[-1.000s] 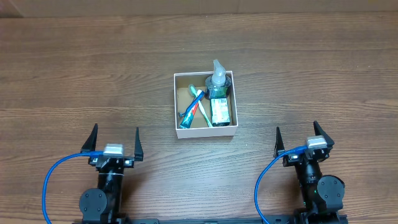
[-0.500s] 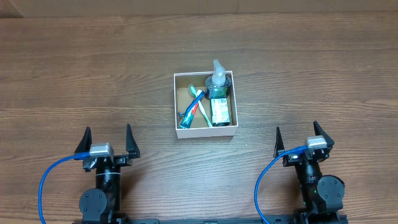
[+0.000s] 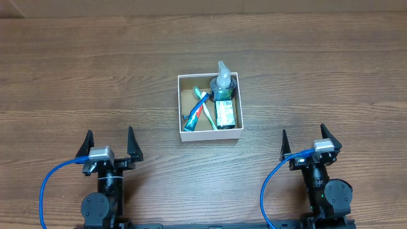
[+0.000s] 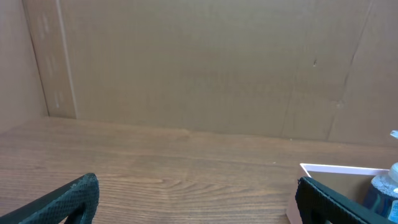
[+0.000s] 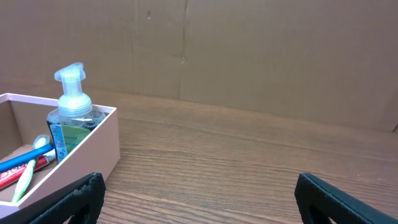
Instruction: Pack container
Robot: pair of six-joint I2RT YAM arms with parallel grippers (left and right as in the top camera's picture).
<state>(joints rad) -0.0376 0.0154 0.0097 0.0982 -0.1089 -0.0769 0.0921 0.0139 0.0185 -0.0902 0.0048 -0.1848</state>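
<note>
The container (image 3: 210, 135), a small square box with white walls and a brown floor, sits on the wood table (image 3: 76, 76) near the middle, a little toward the right arm's side and well beyond both arms. Its four walls stand free, with bare wood on every side and nothing touching them from outside.

Inside, a clear pump bottle (image 3: 222, 83) leans back toward the far right corner, its pump head rising above the rim. Its green and white labelled body rests along the right wall. A blue toothbrush (image 3: 198, 107) lies slanted across the middle of the box with a red and white tube (image 3: 208, 114) beside it. A strip of brown floor shows along the left wall.

The left gripper (image 3: 109, 133) hovers near the table's near edge, well to the left of the container. Its fingers (image 3: 85, 145) are spread wide with nothing between them. From the left wrist, only the box's far left corner and part of the bottle show past the right finger.

The right gripper (image 3: 303, 130) hovers near the near edge too, to the right of the container and apart from it, its fingers (image 3: 285, 145) likewise spread wide and empty. Ahead of it lies open wood.

A plain cardboard wall (image 3: 191, 7) closes the table's far edge. A blue cable (image 3: 54, 178) loops beside each arm's base.
</note>
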